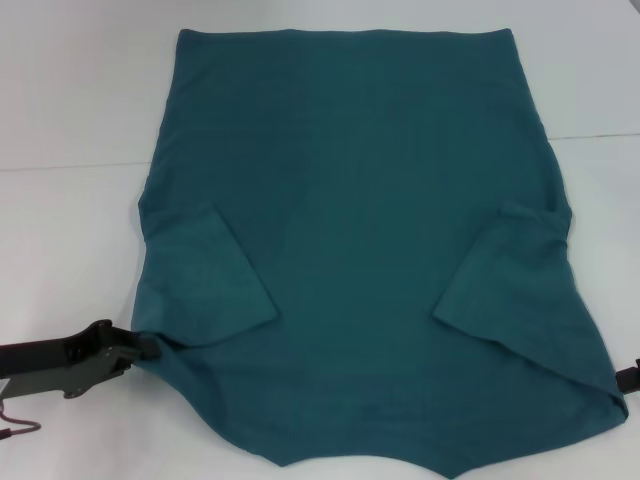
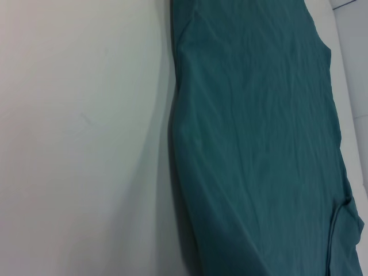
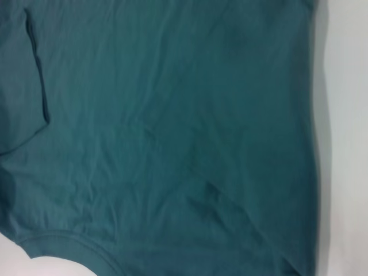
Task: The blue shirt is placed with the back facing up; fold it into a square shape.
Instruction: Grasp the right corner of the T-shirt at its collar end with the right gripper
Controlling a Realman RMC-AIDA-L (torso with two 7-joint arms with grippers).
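Nearest edge: the blue shirt [image 1: 350, 250] lies back up on the white table [image 1: 70, 90], collar end toward the robot, hem far; the near edge looks drawn up at its two shoulder corners, sagging between them.

Left gripper [image 1: 140, 345] at the near-left shoulder corner, touching cloth; fingers seem clenched on a pinch of fabric, little gap visible. Right gripper [image 1: 628, 378] only just in view at the near-right corner, against the cloth; whether clenched or released, cannot tell.

Mid-field: both short sleeves already folded in over the back; left sleeve [image 1: 205, 280] flat, right sleeve [image 1: 505, 275] rumpled where it joins the body.

Far: hem straight near the table's far edge; the wrist views show only cloth and bare table.

Handling, by judgement: light, soft cotton, limp, not slippery; will drape and crease, sleeves may slide out if lifted fast; best held at the shoulder corners, both raised evenly, carried toward the hem.
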